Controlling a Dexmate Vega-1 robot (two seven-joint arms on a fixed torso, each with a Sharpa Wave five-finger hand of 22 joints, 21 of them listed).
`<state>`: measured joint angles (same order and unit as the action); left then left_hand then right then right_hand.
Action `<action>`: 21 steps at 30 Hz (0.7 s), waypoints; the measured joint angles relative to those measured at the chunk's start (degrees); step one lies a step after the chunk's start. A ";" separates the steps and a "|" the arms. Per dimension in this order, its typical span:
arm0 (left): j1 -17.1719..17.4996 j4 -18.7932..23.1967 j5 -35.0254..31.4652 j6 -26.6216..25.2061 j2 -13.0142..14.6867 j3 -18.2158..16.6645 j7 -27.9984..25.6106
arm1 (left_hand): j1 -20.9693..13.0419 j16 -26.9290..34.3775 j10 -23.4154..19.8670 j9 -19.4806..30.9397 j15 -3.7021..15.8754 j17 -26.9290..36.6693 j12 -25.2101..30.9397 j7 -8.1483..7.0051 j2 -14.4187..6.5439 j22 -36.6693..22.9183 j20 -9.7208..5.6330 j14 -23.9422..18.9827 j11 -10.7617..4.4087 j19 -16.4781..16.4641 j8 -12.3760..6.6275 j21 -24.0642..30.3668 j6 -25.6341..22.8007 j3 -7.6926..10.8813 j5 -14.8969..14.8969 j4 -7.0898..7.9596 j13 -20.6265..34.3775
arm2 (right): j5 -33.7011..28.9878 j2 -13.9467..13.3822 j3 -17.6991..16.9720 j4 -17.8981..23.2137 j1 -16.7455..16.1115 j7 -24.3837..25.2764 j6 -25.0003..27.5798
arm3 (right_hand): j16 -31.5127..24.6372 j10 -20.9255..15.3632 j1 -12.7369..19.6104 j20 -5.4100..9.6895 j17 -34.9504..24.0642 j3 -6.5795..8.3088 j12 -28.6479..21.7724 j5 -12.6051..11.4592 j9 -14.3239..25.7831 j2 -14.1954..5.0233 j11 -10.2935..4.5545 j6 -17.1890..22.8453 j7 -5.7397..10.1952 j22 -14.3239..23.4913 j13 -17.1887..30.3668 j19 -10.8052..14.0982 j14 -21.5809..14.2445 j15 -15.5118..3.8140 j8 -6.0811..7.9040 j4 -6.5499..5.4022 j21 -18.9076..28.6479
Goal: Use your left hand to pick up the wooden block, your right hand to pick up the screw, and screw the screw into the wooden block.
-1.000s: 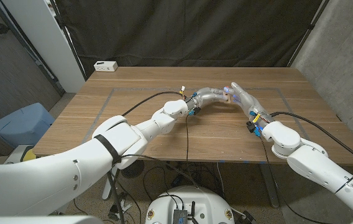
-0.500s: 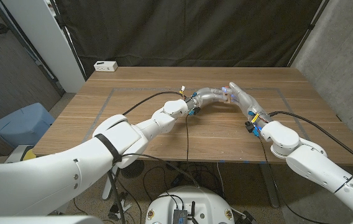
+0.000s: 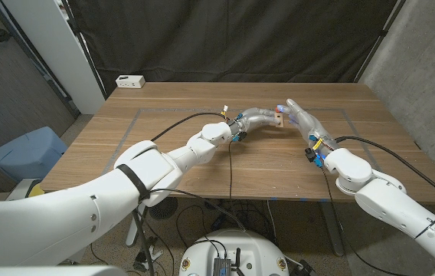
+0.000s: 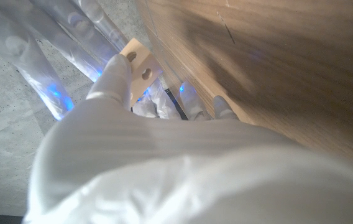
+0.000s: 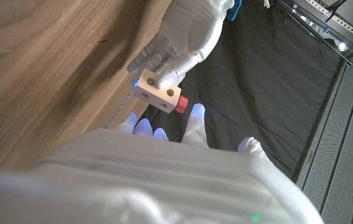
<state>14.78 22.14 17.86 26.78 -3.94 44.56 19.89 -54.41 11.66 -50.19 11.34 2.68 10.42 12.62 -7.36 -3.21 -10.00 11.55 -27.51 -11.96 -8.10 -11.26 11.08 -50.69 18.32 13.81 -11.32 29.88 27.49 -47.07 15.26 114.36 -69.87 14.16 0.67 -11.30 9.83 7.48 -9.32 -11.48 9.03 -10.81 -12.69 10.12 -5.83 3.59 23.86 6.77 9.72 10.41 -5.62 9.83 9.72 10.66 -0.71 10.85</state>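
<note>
Left to right: white box (image 3: 129, 80) near the table (image 3: 191, 180) far left corner, well apart from the work. Left hand (image 3: 257, 118) raised over the table middle, fingers clamped around the wooden block (image 5: 158, 94), holed faces turned outward. Red-headed screw (image 5: 182, 104) already seated in one end of the block, head standing just proud, so probably part-way in. Right hand (image 3: 299, 116) just beside the block, fingertips (image 5: 196, 112) at the red head; hand open, not grasping it. Judged progress: both pick-ups done, screw started, remaining turns to drive it home left. Both arms stretched inward, hands meeting above the table centre, block clear of the surface.
</note>
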 measured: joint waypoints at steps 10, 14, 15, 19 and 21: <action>-0.01 0.24 -0.08 0.26 0.11 0.05 0.20 | -0.01 0.00 -0.03 -0.04 0.00 -0.04 0.21 -0.01 -0.01 0.00 0.00 0.00 -0.05 0.00 -0.21 0.00 -0.01 0.00 -0.16 0.00 -0.03 | 0.18 0.08 -0.96 -1.08 -0.07 0.28 -0.20 | 0.00 0.00 -0.02 0.00 0.00 0.00 0.00 0.00 0.00 0.02 0.00 -0.23 -0.22 0.00 0.00 0.00 0.00 0.00 0.00 0.00 0.00; -0.02 0.34 -0.12 0.44 0.18 0.06 0.23 | -0.01 0.00 -0.04 -0.04 0.00 -0.03 0.21 -0.01 -0.01 0.00 0.00 0.00 -0.05 0.00 -0.21 0.00 -0.01 0.00 -0.16 0.00 -0.01 | 0.30 0.20 -1.03 -1.71 0.42 0.02 -0.21 | 0.00 0.00 -0.25 0.00 0.00 0.00 0.00 0.00 0.00 0.25 0.00 -0.53 -0.53 0.00 0.00 0.00 0.00 0.00 -0.13 0.00 0.00; -0.02 0.36 -0.14 0.47 0.20 0.07 0.24 | -0.01 0.00 -0.03 -0.04 0.00 -0.03 0.21 -0.01 -0.01 0.00 0.00 0.00 -0.05 0.00 -0.21 0.00 -0.01 0.00 -0.17 0.00 0.04 | 0.36 0.23 -1.04 -1.93 0.59 -0.17 -0.22 | 0.00 0.00 -0.33 0.00 0.00 0.00 0.00 0.00 0.00 0.33 0.00 -0.53 -0.53 0.00 0.00 0.00 0.00 0.00 -0.29 0.00 0.00; -0.04 0.42 -0.17 0.49 0.27 0.08 0.28 | -0.01 0.00 -0.03 -0.02 0.00 0.12 0.21 -0.01 -0.01 0.00 0.00 0.00 -0.05 0.00 -0.20 0.00 -0.01 0.00 -0.17 0.00 0.12 | 0.47 0.31 -1.04 -2.57 1.03 -0.53 -0.23 | 0.00 0.00 -0.32 0.00 0.00 0.00 0.00 0.00 0.00 0.32 0.00 -0.75 -0.31 0.00 0.00 0.00 0.00 0.00 -0.29 0.00 0.00; -0.05 0.46 -0.21 0.50 0.29 0.09 0.33 | -0.01 0.00 -0.02 -0.01 0.00 0.06 0.21 0.00 -0.01 0.00 0.00 0.00 -0.04 0.00 -0.20 0.00 -0.01 0.00 -0.17 0.00 0.11 | 0.54 0.37 -0.95 -3.02 1.37 -0.82 -0.27 | 0.00 0.00 -0.32 0.00 0.00 0.00 0.00 0.00 0.01 0.32 0.00 -0.75 -0.31 0.00 0.00 0.00 0.00 0.00 -0.29 0.00 0.00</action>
<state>14.73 22.60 17.65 27.28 -3.65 44.65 20.22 -54.41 11.66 -50.21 11.33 2.68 10.49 12.83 -7.36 -3.22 -10.00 11.55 -27.51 -12.00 -8.10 -11.46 11.08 -50.70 18.32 13.64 -11.32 29.99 28.03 -46.70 14.31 111.33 -68.51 13.34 0.40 -11.30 9.83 7.17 -9.32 -11.48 9.03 -10.81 -12.69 10.13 -5.51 3.59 23.11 6.45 9.72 10.41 -5.62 9.83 9.72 10.37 -0.71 10.86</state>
